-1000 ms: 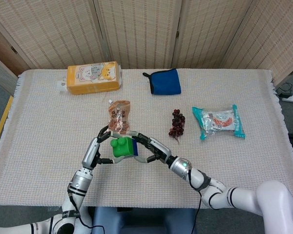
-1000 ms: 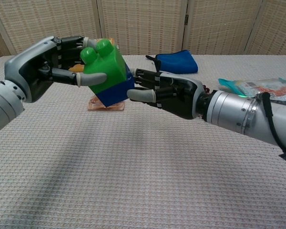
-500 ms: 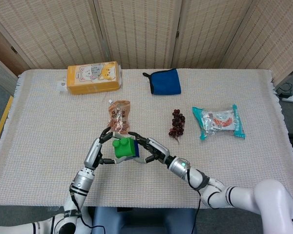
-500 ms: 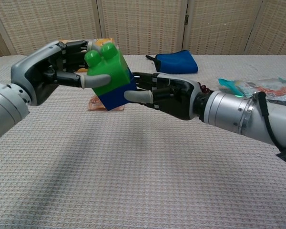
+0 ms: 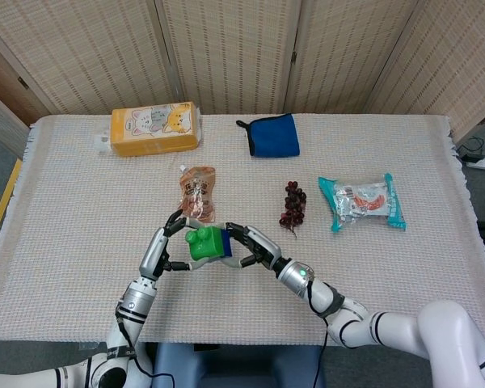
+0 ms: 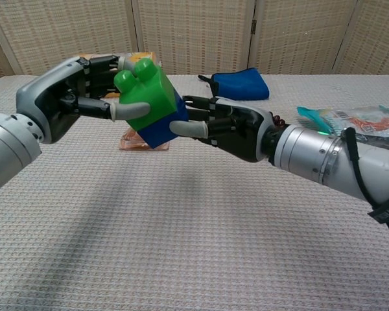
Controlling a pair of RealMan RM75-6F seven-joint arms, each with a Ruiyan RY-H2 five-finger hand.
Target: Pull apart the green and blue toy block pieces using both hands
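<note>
In the head view, the left hand and the right hand meet over the near-middle of the table, with the green block and the blue block still joined between them, lifted clear of the cloth so neither piece drags. Further back lie a brown pouch, a bunch of grapes, a blue cloth pouch, an orange box and a snack packet, all well apart from the work. In the chest view, the left hand has its fingers curled over the green block with the thumb pressed on its near face, while the right hand closes on the blue block from the opposite side, thumb on its near face. Each hand holds only its own colour, which seems intended so that opposing pulls act across the seam; the pair is tilted, studs up-left, and the seam appears still closed.
</note>
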